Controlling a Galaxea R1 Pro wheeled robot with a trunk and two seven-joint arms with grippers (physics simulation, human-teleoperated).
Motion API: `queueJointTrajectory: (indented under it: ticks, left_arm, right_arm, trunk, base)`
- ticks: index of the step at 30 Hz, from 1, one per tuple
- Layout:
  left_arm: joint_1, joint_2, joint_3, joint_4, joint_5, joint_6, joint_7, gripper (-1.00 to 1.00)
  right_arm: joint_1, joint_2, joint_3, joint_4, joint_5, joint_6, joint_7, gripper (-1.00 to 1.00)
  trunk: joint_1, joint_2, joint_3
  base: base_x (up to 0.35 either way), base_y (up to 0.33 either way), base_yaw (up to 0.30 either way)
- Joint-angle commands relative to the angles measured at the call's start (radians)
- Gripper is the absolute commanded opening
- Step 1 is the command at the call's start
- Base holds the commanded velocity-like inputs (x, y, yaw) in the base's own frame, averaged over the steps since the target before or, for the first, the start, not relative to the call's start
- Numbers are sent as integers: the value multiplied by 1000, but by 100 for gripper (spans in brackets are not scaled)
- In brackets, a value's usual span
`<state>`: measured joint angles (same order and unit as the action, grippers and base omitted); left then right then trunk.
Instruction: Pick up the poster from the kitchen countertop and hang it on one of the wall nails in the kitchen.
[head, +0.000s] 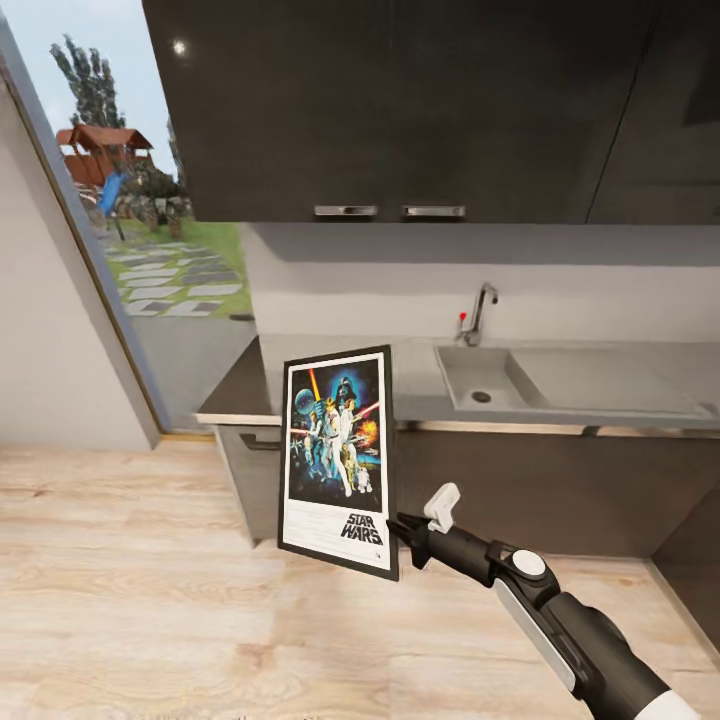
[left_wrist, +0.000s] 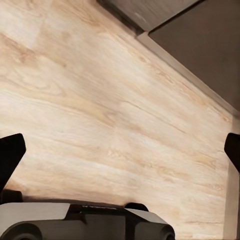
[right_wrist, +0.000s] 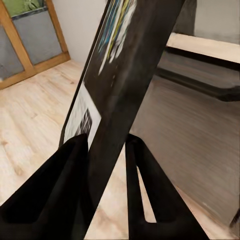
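The right gripper (head: 403, 527) fingers are clamping the poster (head: 338, 458) edge, holding it upright before the countertop (head: 420, 385); left gripper (left_wrist: 120, 150) fingers are spread apart. Keeping it vertical should avoid slipping.

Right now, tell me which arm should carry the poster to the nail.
Right. The right hand already clamps the poster by its right edge, clear of the countertop. The left hand is open over bare floor.
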<state>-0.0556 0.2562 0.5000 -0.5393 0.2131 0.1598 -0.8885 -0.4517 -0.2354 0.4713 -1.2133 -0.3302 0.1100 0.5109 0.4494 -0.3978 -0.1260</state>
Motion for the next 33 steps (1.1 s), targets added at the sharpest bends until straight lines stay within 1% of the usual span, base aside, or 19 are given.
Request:
queueJointTrajectory:
  ticks: [1, 20, 25, 33]
  left_arm:
    - [-1, 0, 2, 1, 6, 10, -4, 100]
    - [-1, 0, 2, 1, 6, 10, -4, 100]
    - [-1, 0, 2, 1, 6, 10, -4, 100]
    - [-1, 0, 2, 1, 6, 10, -4, 100]
  right_arm:
    - [-1, -1, 1, -2, -12, 10, 1, -100]
    - [-1, -1, 1, -2, -10, 10, 1, -100]
    - [-1, -1, 1, -2, -10, 10, 2, -100]
    - [-1, -1, 0, -2, -10, 10, 2, -100]
  trunk:
    - [1, -2, -2]
    - [1, -2, -2]
    - [1, -2, -2]
    - [1, -2, -2]
  base:
    - [0, 292, 291]
    - [0, 294, 285]
    - [0, 295, 112]
    - [0, 295, 10]
